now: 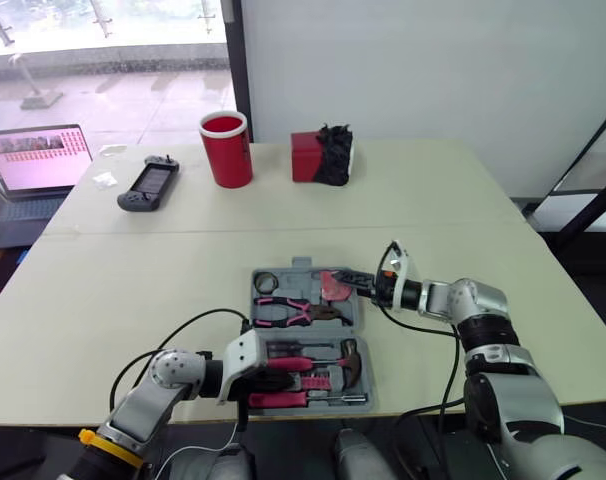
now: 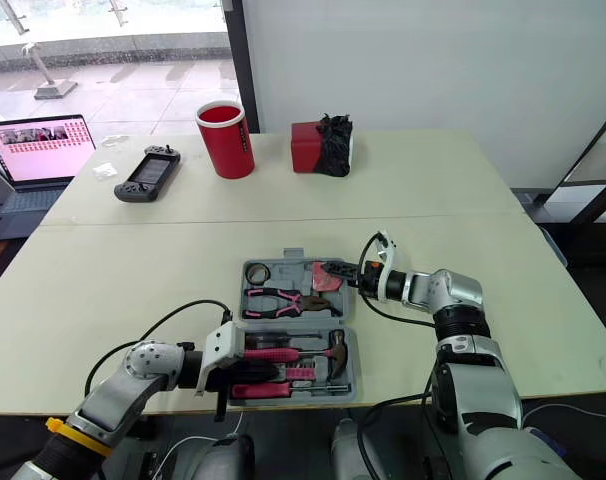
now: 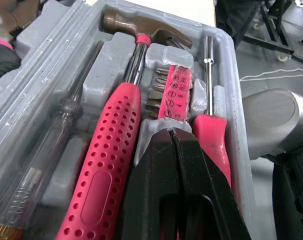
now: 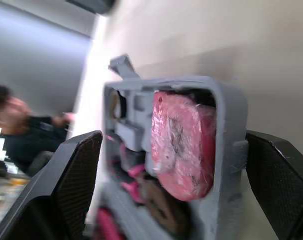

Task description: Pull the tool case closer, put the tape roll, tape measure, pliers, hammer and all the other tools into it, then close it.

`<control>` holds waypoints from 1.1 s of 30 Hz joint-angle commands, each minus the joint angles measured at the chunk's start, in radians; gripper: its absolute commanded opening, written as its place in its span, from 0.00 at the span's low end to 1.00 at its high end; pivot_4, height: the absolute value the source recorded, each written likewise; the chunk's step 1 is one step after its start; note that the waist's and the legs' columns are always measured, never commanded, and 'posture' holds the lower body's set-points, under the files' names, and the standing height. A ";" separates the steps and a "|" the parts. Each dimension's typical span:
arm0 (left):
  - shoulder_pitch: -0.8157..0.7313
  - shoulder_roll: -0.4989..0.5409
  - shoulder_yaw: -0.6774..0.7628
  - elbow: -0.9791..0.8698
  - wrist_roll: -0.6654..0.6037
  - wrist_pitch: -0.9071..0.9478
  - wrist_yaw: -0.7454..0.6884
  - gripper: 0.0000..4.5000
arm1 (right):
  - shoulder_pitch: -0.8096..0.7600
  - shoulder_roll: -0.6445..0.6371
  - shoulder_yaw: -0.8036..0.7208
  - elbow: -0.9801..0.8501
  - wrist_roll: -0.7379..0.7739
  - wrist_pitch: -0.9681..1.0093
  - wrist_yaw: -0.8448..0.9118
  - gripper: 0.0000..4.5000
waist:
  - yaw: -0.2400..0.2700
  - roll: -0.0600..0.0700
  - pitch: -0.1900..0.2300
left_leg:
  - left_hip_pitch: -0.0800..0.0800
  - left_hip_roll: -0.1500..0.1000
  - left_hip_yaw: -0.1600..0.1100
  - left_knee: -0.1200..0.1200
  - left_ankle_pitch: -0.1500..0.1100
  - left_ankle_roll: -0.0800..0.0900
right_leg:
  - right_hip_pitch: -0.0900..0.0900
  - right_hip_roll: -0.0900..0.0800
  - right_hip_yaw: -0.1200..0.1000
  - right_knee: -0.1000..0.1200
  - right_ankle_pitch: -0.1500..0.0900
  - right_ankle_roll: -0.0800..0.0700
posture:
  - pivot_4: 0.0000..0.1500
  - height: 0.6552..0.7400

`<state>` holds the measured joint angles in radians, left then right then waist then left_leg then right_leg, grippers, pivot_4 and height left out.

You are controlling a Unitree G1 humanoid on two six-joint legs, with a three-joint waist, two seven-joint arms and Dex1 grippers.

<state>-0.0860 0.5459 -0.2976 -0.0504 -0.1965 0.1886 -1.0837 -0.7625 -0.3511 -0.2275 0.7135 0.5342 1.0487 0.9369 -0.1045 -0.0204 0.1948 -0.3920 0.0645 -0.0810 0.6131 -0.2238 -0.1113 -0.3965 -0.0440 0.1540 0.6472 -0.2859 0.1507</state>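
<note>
Bench [image 1: 133,290] carries an open tool case [image 1: 293,270]. Left gripper [image 3: 172,132] is clenched above the near tray. Right gripper [image 1: 351,278] is spread wide around the tape measure [image 4: 181,145].

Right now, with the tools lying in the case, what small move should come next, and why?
Probably lift the left gripper out of the tool case. The hammer, pliers and tape measure already lie in their slots, and its shut fingers over the near half would block closing the lid.
</note>
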 commanded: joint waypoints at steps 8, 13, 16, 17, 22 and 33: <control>0.084 0.067 0.136 -0.136 -0.129 0.117 0.021 0.00 | 0.061 -0.054 0.025 -0.241 0.133 0.096 0.171 0.99 | -0.014 0.000 0.001 | -0.002 0.000 0.000 -0.001 0.000 0.000 | -0.003 0.000 0.000 0.000 0.000 0.000 | 1.00 0.85; 0.160 0.125 0.288 -0.235 -0.266 0.215 0.021 0.00 | 0.120 -0.099 0.049 -0.370 0.179 0.092 0.252 0.99 | -0.016 0.000 0.001 | -0.012 0.000 0.000 0.000 0.000 0.000 | -0.012 0.000 0.000 0.001 0.000 0.001 | 1.00 0.85; 0.189 0.156 0.392 -0.253 -0.334 0.265 0.031 0.00 | 0.166 -0.137 0.053 -0.455 0.219 0.102 0.297 0.99 | -0.014 0.000 0.001 | -0.014 0.000 -0.001 0.001 0.000 0.000 | -0.014 0.000 0.000 0.001 0.001 0.003 | 1.00 0.85; 0.198 0.169 0.426 -0.253 -0.350 0.281 0.031 0.00 | 0.185 -0.152 0.057 -0.487 0.234 0.111 0.312 0.99 | -0.014 0.000 0.001 | -0.015 0.000 -0.001 0.000 0.000 0.000 | -0.014 0.000 0.000 0.001 0.001 0.002 | 1.00 0.85; 0.259 0.229 0.574 -0.226 -0.393 0.286 0.001 0.00 | 0.328 -0.249 0.094 -0.698 0.306 0.127 0.391 0.99 | -0.012 0.000 0.001 | -0.015 0.000 -0.001 0.000 0.000 0.000 | -0.015 0.000 0.000 -0.001 0.000 0.000 | 1.00 0.85; 0.245 0.273 0.586 -0.183 -0.260 0.194 0.072 0.00 | 0.624 -0.426 0.052 -0.915 0.153 -0.264 0.395 0.99 | 0.012 -0.003 0.002 | -0.016 0.000 0.002 0.002 0.000 -0.001 | -0.016 -0.002 0.000 -0.003 0.000 -0.001 | 1.00 0.85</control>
<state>0.1677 0.8048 0.2858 -0.2289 -0.4787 0.4088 -1.0236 -0.1441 -0.7613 -0.1363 -0.1688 0.7063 0.8527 1.3272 -0.0922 -0.0233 0.1968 -0.4082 0.0645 -0.0792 0.6144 -0.2241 -0.1119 -0.4133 -0.0456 0.1541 0.6438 -0.2858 0.1492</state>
